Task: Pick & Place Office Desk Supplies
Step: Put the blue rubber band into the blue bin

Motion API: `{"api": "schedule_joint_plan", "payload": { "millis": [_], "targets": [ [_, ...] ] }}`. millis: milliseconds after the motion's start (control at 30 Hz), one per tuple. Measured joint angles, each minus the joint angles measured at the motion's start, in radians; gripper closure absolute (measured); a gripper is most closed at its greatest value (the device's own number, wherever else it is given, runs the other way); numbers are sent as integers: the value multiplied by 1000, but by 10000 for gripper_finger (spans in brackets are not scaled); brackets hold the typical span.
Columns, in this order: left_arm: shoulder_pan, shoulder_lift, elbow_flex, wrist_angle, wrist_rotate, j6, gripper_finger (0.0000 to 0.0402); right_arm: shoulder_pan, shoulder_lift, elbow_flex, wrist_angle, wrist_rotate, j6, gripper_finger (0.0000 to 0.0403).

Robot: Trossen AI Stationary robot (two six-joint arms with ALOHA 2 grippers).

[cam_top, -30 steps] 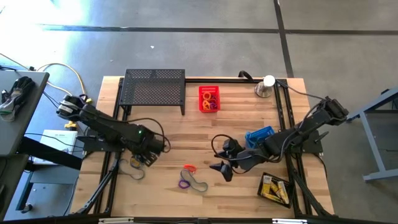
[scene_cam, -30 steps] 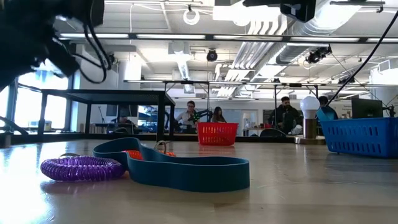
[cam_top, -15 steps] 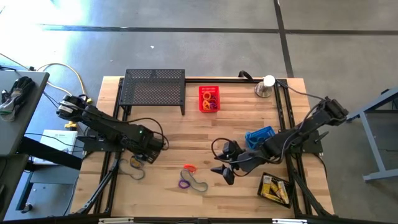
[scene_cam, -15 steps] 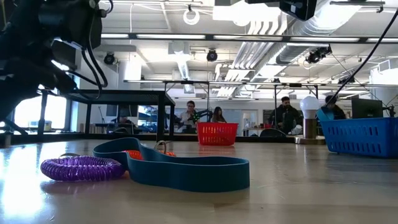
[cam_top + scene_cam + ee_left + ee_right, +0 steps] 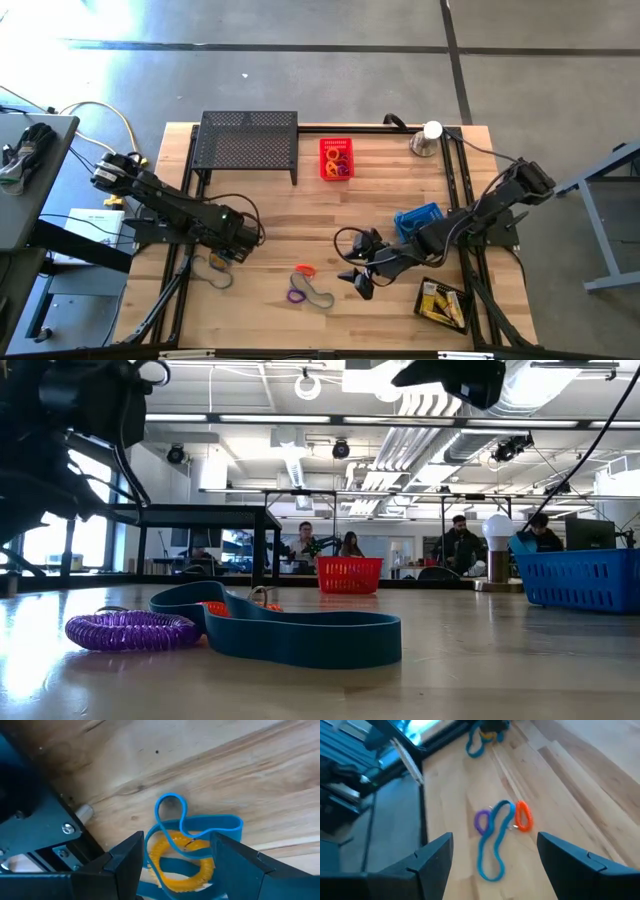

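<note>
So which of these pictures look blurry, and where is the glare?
Right wrist view: smeared throughout, the purple coil and orange coil soft. Left wrist view: sharp on the yellow coil. High view: bright glare on the floor beyond the table.

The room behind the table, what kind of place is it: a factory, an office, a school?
Probably an open-plan lab or workshop. The low view shows exposed ceiling ducts with strip lights, people seated at desks far back, and another bench behind this wooden table.
</note>
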Motion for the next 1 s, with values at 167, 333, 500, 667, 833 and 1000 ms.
{"api": "schedule_joint_plan", "payload": {
  "millis": [167, 333, 500, 667, 833, 1000],
  "targets": [
    [-25, 0, 0, 14, -28, -12, 185, 0, 13, 1, 18, -8, 7, 127],
    [-39, 2, -1, 41, -44, -34, 185, -1, 12, 2, 41, -5, 11, 127],
    [-40, 5, -2, 46, -57, -33, 187, 0, 12, 2, 62, -3, 15, 127],
    [-40, 5, -2, 46, -35, -34, 199, 0, 12, 2, 64, -3, 17, 127],
    [-40, 5, -3, 46, -46, -46, 210, 0, 12, 2, 66, -3, 33, 127],
    [-40, 6, -3, 46, -49, -48, 213, 0, 12, 2, 66, -3, 33, 127]
  ]
}}
